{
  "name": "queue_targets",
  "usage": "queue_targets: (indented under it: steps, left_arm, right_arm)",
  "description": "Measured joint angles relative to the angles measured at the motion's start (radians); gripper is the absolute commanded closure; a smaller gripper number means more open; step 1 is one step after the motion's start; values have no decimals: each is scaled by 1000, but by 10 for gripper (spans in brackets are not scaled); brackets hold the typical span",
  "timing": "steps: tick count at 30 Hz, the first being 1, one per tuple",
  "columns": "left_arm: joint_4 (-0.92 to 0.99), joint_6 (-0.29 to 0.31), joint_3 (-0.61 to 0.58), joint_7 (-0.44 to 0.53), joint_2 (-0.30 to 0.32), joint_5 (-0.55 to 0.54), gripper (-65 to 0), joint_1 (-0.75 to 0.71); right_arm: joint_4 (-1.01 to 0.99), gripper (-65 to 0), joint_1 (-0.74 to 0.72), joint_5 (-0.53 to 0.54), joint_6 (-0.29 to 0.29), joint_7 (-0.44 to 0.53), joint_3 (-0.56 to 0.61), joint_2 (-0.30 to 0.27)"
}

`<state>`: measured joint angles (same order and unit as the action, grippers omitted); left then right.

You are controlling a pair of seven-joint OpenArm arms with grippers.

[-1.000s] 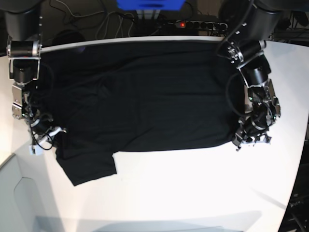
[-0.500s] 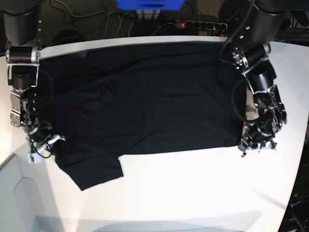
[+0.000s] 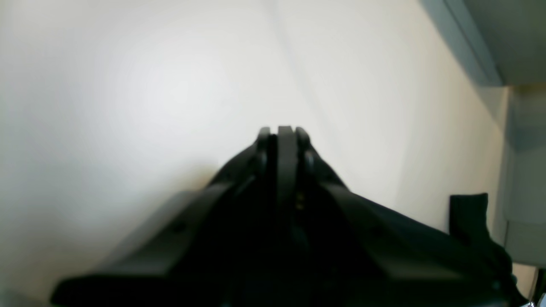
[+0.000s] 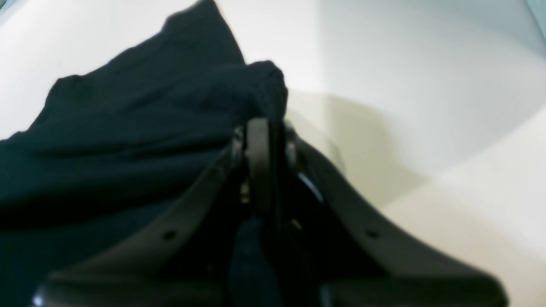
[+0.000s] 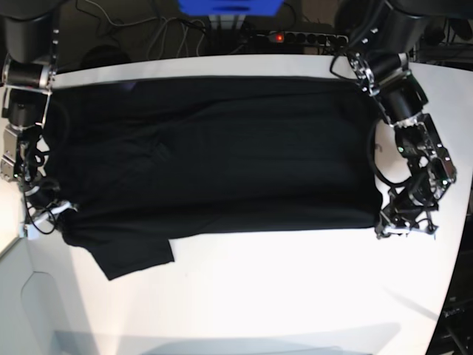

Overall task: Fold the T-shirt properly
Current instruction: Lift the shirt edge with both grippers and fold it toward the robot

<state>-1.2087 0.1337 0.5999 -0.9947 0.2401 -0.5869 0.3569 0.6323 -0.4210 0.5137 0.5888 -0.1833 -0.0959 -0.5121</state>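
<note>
The plain black T-shirt (image 5: 214, 155) lies spread between both grippers on the white table (image 5: 295, 296), no print or label readable. Right gripper (image 4: 260, 123) pinches its shoulder edge; left gripper (image 3: 283, 130) clamps its hem corner.

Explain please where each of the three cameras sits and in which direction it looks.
Base: above, facing down on the white table; both arms show.
Left wrist: on the left arm, looking along the shut left gripper over bare table.
Right wrist: on the right arm, looking along the right gripper, shut on cloth.
Shared: the black T-shirt.
</note>
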Motion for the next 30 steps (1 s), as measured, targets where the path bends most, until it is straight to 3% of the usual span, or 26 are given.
queue_targets:
  steps: [8, 18, 24, 30]
  left_arm:
    - [-192, 3, -2, -19, -2, -1, 0, -140]
    - [-351, 6, -5, -19, -2, -2, 0, -310]
    - [-395, 8, -5, -7, -2, -5, 0, -381]
    - [-386, 8, 1, -3, 5, 0, 0, -430]
  right_arm:
    - [239, -28, 193, 2, 0, -9, -118, -1]
    - [534, -28, 407, 5, 2, -150, -310, 20]
    - [595, -28, 489, 6, 2, -217, -328, 26]
    - [673, -28, 573, 0, -1, -217, -327, 36]
